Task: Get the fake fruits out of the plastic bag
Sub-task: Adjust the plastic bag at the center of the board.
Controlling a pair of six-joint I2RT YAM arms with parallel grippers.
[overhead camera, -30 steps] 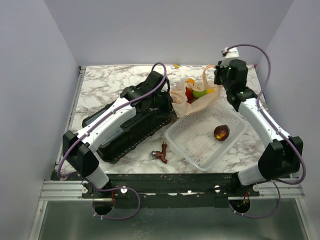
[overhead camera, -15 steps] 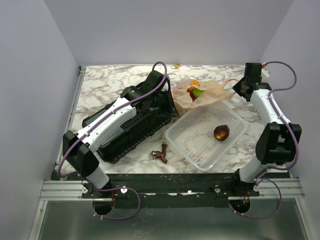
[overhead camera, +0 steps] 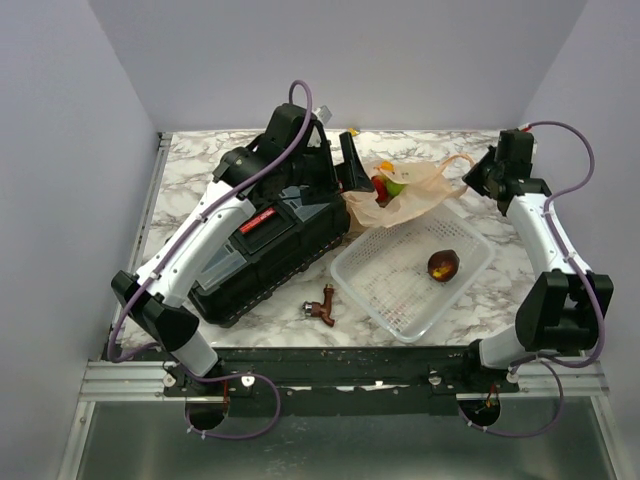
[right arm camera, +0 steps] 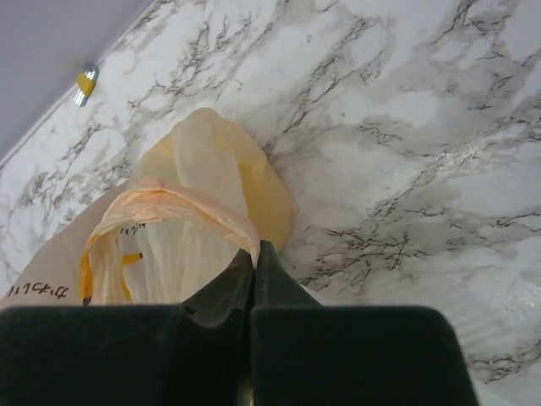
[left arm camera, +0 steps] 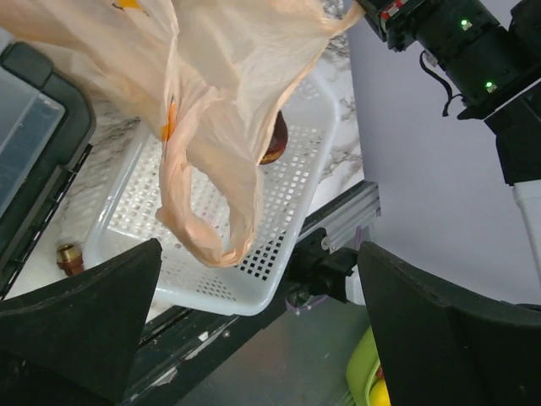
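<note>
The plastic bag [overhead camera: 405,197] lies crumpled at the back of the table, its near edge draped over the basket rim. Fake fruits [overhead camera: 386,185], red, green and orange, show through the bag's mouth. My left gripper [overhead camera: 345,168] hovers open just left of that mouth. In the left wrist view the bag [left arm camera: 215,101] hangs ahead of the left gripper [left arm camera: 262,338], and nothing sits between its fingers [left arm camera: 80,326]. My right gripper [overhead camera: 482,176] is shut on the bag's handle [overhead camera: 462,163]. In the right wrist view the right gripper [right arm camera: 254,252] pinches the handle loop [right arm camera: 169,203].
A white mesh basket [overhead camera: 385,290] holds a maroon-brown fruit [overhead camera: 443,264]. A black toolbox [overhead camera: 255,245] lies at the left under my left arm. A brass fitting [overhead camera: 323,305] sits near the front edge. A small yellow object [overhead camera: 352,131] lies by the back wall.
My left gripper has opened, let go of the bag and risen back from its mouth. My right gripper, still pinching the handle, swung out to the right, stretching the bag.
</note>
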